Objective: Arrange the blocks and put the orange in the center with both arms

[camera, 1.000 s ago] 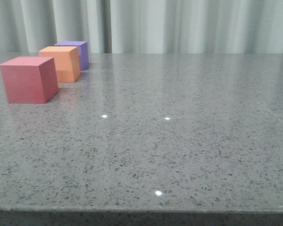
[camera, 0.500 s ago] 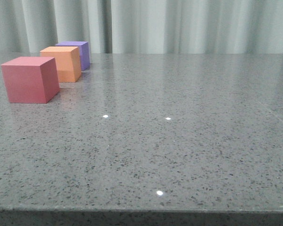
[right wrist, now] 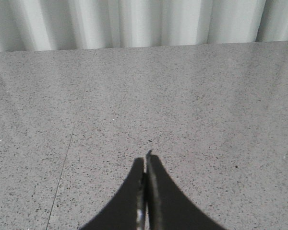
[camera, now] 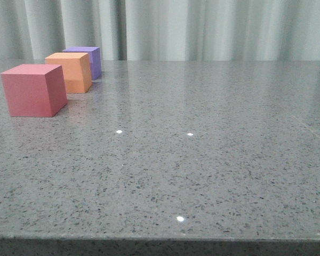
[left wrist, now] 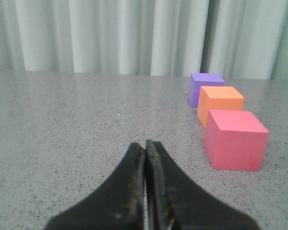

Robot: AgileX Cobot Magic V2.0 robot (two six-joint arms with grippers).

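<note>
Three cubes stand in a row on the far left of the grey speckled table (camera: 202, 160): the red-pink cube (camera: 33, 89) nearest, the orange cube (camera: 70, 72) behind it, the purple cube (camera: 88, 61) farthest. In the left wrist view the same row shows the red-pink cube (left wrist: 235, 140), the orange cube (left wrist: 220, 104) and the purple cube (left wrist: 205, 87). My left gripper (left wrist: 145, 143) is shut and empty, apart from the cubes. My right gripper (right wrist: 146, 157) is shut and empty over bare table. Neither gripper shows in the front view.
Pale curtains (camera: 202, 26) hang behind the table's far edge. The table's front edge (camera: 160, 237) runs along the bottom of the front view. A thin seam line (right wrist: 62, 167) crosses the table in the right wrist view.
The front view shifted slightly a second ago; since half a second ago nothing has visibly moved. The cubes stand in the same row.
</note>
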